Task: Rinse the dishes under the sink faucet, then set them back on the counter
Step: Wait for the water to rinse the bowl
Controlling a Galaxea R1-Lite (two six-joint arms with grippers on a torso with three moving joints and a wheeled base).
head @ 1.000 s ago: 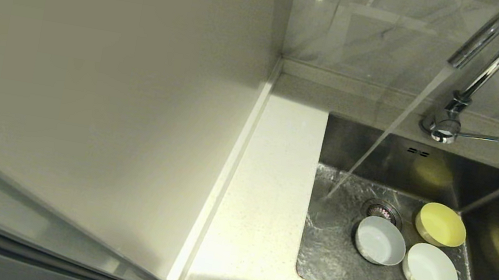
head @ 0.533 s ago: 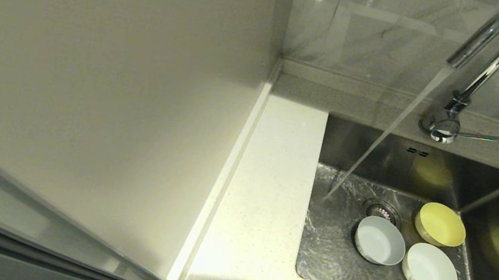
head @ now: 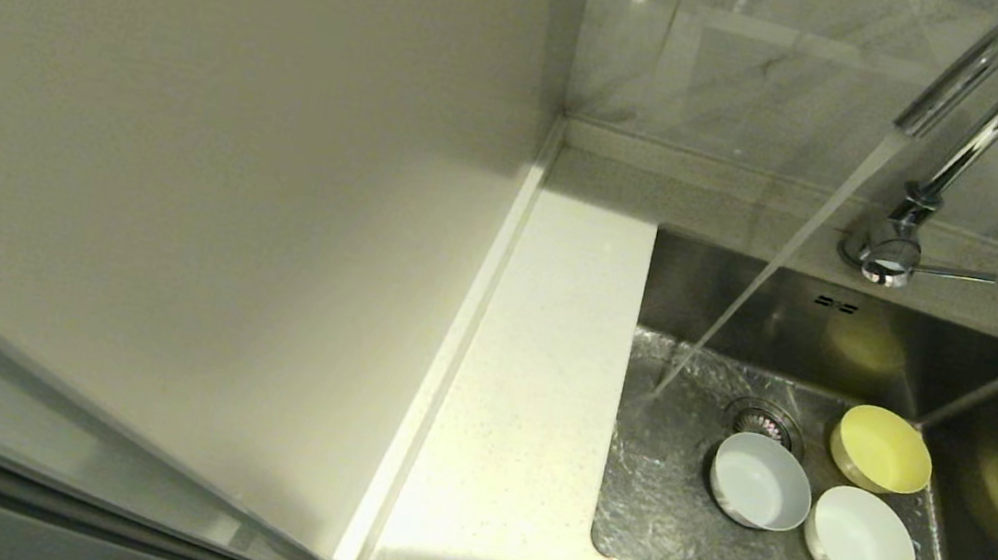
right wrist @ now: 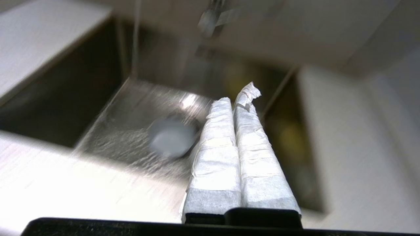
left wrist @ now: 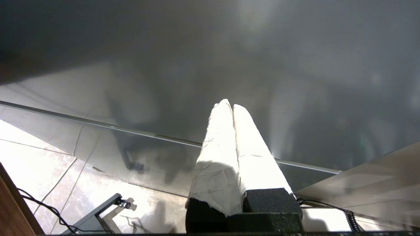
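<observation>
Nothing in the sink [head: 992,423] has shifted since the earlier frame: water from the faucet [head: 979,107] falls at 9 o'clock of three bowls [head: 760,481] by the drain. Rinsing has not begun; the right gripper [right wrist: 241,95], fingers pressed together, must open and descend on a bowl, while the left gripper [left wrist: 228,106], likewise closed, stays parked.

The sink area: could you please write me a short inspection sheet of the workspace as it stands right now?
Surface: counter bare beside the sink.
Job's things: pale yellow bowl and two white bowls sit upright on the sink floor near the drain strainer; faucet is running, its stream landing left of the bowls, not on them.
Clutter: nothing seen.
Grippers: left gripper shut, empty, away from the sink; right gripper shut, empty, above the sink's near edge.
Cables: black cables on the floor, left wrist view.
Surroundings: beige wall panel, marbled backsplash.
</observation>
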